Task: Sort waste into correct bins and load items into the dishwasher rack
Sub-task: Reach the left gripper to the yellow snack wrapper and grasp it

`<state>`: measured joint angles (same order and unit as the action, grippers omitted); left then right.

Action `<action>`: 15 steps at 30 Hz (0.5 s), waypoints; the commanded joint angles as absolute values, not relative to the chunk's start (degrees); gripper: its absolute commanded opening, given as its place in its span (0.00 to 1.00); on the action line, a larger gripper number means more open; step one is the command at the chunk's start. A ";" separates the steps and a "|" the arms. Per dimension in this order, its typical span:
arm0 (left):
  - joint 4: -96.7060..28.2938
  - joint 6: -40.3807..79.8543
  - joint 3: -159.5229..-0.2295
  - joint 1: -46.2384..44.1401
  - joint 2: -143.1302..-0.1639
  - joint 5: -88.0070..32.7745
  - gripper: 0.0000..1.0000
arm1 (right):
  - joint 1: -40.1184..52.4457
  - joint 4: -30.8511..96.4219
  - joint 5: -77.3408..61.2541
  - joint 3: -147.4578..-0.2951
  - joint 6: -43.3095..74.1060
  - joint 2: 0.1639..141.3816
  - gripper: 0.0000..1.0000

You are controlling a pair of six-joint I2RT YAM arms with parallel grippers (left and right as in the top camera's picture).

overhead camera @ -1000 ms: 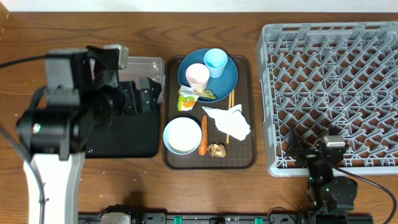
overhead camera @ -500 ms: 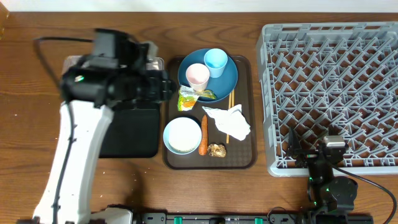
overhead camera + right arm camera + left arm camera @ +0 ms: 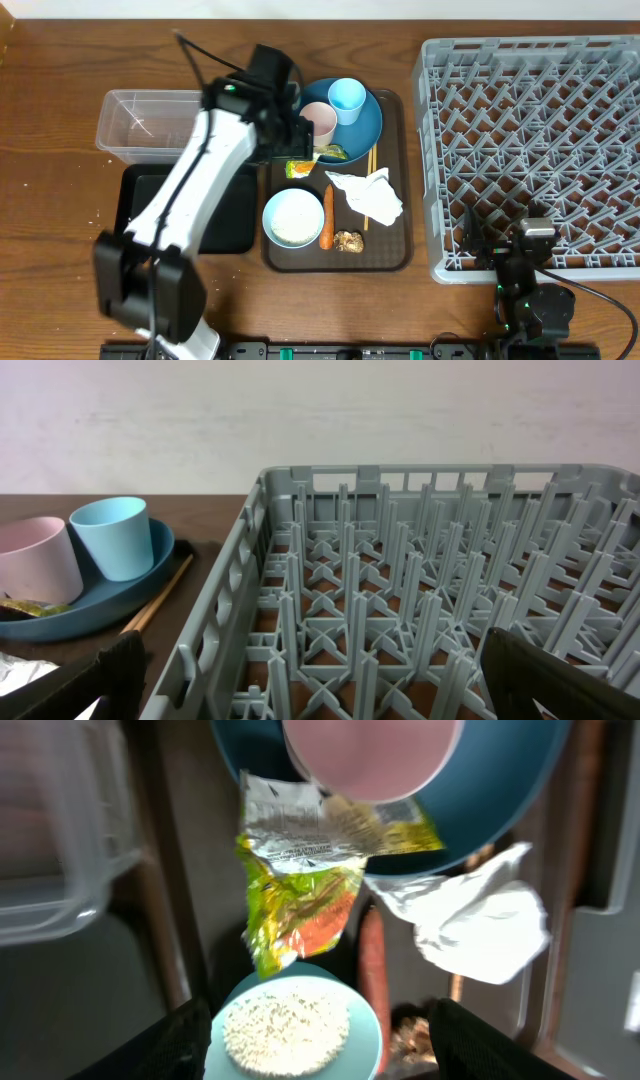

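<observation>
- My left pincer point(image 3: 330, 1045) hangs over the dark brown serving tray point(image 3: 390, 255), jaws apart and empty. It is poised above the yellow-green wrapper point(image 3: 300, 890), which I judge to be the first piece of waste to go.
- The wrapper lies with its upper end on the rim of the blue plate point(image 3: 500, 790), just beside the pink cup point(image 3: 370, 755). Its crinkled lower end hangs free toward the white bowl point(image 3: 365, 1020), so a pinch there should spare the cup.
- The clear tub point(image 3: 140, 120) and the black tray point(image 3: 230, 220) sit just left of the serving tray, placed for a short carry.
- The other waste waits on the serving tray: white rice point(image 3: 285, 1030) in the bowl, the carrot stick point(image 3: 372, 970) beside it, the napkin point(image 3: 470, 925), and the brown lump point(image 3: 348, 241).
- The light blue cup point(image 3: 347, 98) stands on the plate and the chopsticks point(image 3: 369, 175) lie by its right edge. No dish is in the dishwasher rack point(image 3: 540, 130), which stands on the table point(image 3: 60, 60) to the right.
- My right pincer point(image 3: 320, 690) sits wide open and empty at the rack's near edge, parked, I take it, until dishes are ready to load.
</observation>
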<state>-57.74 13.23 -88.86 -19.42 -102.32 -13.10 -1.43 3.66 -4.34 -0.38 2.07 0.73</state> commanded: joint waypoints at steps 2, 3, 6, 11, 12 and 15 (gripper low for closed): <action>-57.74 13.85 -89.21 -20.01 -107.35 -9.30 0.70 | -1.43 3.90 -4.51 -0.32 1.19 0.56 0.99; -57.71 13.85 -89.21 -19.97 -108.29 -9.30 0.70 | -1.43 3.90 -4.51 -0.32 1.19 0.56 0.99; -56.93 13.82 -89.21 -19.97 -110.65 -9.30 0.70 | -1.43 3.90 -4.51 -0.32 1.19 0.56 0.99; -53.80 13.85 -89.21 -19.97 -114.17 -7.44 0.71 | -1.43 3.90 -4.51 -0.32 1.19 0.56 0.99; -53.36 13.85 -89.21 -19.97 -114.93 -7.40 0.70 | -1.43 3.90 -4.51 -0.32 1.19 0.56 0.99; -52.77 13.87 -89.21 -19.97 -116.71 -7.42 0.71 | -1.43 3.90 -4.54 -0.32 1.19 0.56 0.99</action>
<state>-52.84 13.54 -88.86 -20.10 -115.00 -8.75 -1.43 3.66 -4.34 -0.38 2.09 0.73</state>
